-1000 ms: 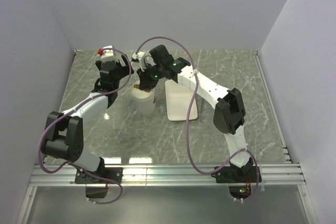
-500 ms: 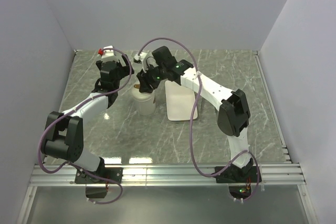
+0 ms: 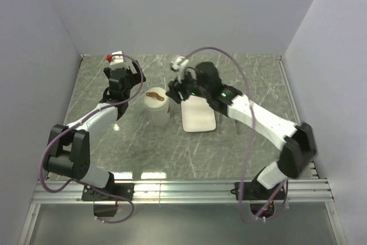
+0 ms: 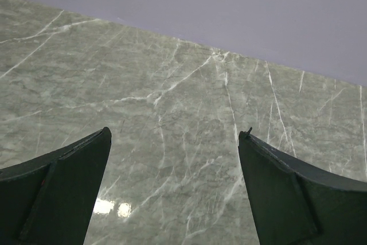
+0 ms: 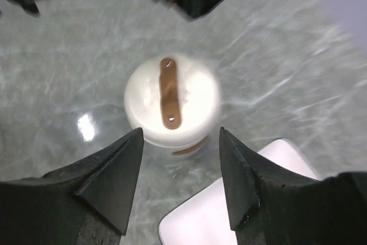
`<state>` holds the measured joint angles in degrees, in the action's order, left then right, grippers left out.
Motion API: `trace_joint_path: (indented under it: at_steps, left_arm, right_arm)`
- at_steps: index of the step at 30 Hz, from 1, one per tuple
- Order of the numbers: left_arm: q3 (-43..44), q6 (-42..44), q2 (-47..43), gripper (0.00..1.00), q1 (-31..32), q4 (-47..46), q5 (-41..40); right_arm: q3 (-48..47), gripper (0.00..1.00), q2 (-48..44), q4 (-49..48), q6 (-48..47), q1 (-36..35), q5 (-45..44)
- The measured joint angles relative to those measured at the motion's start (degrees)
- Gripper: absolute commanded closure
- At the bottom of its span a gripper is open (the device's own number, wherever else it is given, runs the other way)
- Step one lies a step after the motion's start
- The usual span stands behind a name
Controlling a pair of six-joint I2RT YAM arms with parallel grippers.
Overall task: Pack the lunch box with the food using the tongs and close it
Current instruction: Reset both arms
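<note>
Right claw [image 3: 176, 91] has let go of the lid [image 3: 155, 97] and backed off to the right. A second ago it was pinched shut on top of the lunch box [image 3: 156, 110]; now its fingers stand apart with nothing between them. The right arm's elbow has also swung out wide towards the right edge of the table [image 3: 103, 136]. The lunch box hasn't shifted: upright on the table, just left of the white plate [image 3: 199, 117], lid seated on top and the brown strap [image 3: 155, 94] lying flat across it. The right claw hangs just beside the box, over the plate's far-left corner, not touching either. Right wrist view, motion-blurred, agrees: claw [image 5: 180, 136] open, the lidded lunch box [image 5: 172, 104] ahead and below, framed by the two fingers, strap [image 5: 169, 93] running front to back, a corner of the plate [image 5: 195, 222] at the bottom. The left claw [image 3: 122, 78] is parked where it was, to the far left of the box and clear of it. In its own wrist view the left claw [image 4: 175, 136] is wide open, with only bare marble table [image 4: 183, 84] between the fingers.
</note>
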<state>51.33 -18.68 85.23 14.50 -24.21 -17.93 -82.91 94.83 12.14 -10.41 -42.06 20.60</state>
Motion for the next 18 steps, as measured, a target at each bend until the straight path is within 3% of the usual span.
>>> trace_joint_path:
  at_steps: [7, 13, 18]
  left_arm:
    - [-3.13, -0.02, -4.11, 0.01, 0.31, -1.46, -1.84]
    - [-4.59, -0.07, -6.99, 0.01, 0.39, -2.34, -3.48]
    - [-6.54, -0.24, -10.49, 0.01, 0.52, -2.47, -6.23]
  right_arm:
    - [25.51, 0.36, -26.69, -25.68, 3.21, 3.08, -14.27]
    - [42.03, 0.36, -36.0, -37.48, 7.65, 13.18, -22.91]
    - [52.22, 0.36, -40.41, -39.1, 10.82, 20.46, -29.94]
